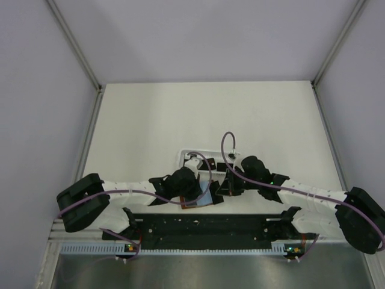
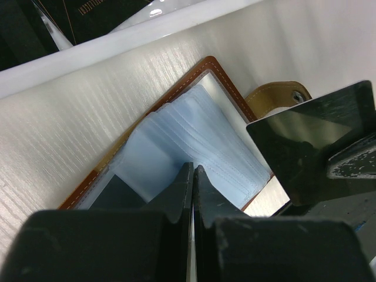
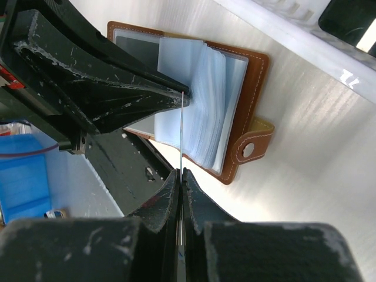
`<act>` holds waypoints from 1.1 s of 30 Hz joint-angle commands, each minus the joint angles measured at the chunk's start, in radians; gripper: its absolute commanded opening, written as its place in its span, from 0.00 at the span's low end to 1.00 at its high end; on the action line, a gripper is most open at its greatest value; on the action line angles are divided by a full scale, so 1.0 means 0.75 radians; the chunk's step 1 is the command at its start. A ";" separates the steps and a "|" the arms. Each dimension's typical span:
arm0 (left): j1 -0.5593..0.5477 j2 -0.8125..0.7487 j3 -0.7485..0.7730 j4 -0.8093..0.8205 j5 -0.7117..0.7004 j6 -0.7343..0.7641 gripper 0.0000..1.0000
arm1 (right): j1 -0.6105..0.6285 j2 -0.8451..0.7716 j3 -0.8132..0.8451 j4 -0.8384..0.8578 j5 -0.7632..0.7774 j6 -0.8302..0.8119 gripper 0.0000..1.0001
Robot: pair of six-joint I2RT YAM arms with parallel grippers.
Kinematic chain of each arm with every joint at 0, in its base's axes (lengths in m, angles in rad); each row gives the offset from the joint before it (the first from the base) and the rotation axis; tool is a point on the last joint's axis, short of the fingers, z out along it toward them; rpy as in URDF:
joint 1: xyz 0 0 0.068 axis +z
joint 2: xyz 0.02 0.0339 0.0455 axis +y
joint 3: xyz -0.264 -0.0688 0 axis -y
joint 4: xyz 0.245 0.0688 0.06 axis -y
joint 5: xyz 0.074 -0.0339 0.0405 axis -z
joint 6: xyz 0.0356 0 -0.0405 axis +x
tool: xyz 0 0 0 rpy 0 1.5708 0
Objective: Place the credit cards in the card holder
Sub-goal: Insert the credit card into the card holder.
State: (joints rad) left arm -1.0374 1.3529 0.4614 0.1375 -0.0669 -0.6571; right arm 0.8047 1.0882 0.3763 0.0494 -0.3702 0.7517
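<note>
The card holder [image 1: 203, 197] lies open on the white table [image 1: 180, 114], near the front edge and between the two arms, which reach in toward it from either side. Just behind it stands a white slotted basket [image 1: 198, 155], close by but with a strip of bare table between them. Something dark lies inside the basket, too cropped to make out.

The card holder is brown leather with pale stitching. Its bluish clear pocket leaves are fanned up from the spine rather than lying flat. A dark rectangle [image 3: 136, 44] shows behind the clear pocket on one page.

The left gripper [image 2: 192, 173] is over the leaves with its fingers pressed fully together. The tips sit at the edge of the topmost leaf, and I cannot tell whether they pinch it.

The right gripper [image 3: 181, 175] is also closed tight and grips one black credit card [image 2: 305, 135] by its edge. The card is held off the table, tilted, just beside the card holder's outer edge, with a corner pointing toward the leaves. The right wrist camera sees it edge-on, as a thin line running up to the left gripper's tip.

The clasp tab [image 3: 252, 147] sticks out flat from the card holder's edge, its small snap showing.
</note>
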 commanded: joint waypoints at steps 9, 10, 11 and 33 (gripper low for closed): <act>0.003 0.045 -0.061 -0.204 -0.009 0.023 0.00 | 0.052 0.165 0.036 0.231 -0.065 0.018 0.00; 0.005 0.043 -0.061 -0.204 -0.009 0.021 0.00 | 0.054 0.177 0.034 0.235 -0.063 0.022 0.00; 0.003 0.043 -0.063 -0.202 -0.007 0.021 0.00 | 0.054 0.185 0.034 0.241 -0.063 0.024 0.00; 0.005 0.059 -0.059 -0.196 0.003 0.027 0.00 | 0.068 0.349 0.040 0.249 -0.003 0.102 0.00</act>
State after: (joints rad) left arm -1.0367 1.3533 0.4614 0.1379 -0.0601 -0.6567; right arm 0.8379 1.3186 0.3763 0.1986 -0.3973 0.8070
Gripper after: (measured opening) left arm 0.012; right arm 0.005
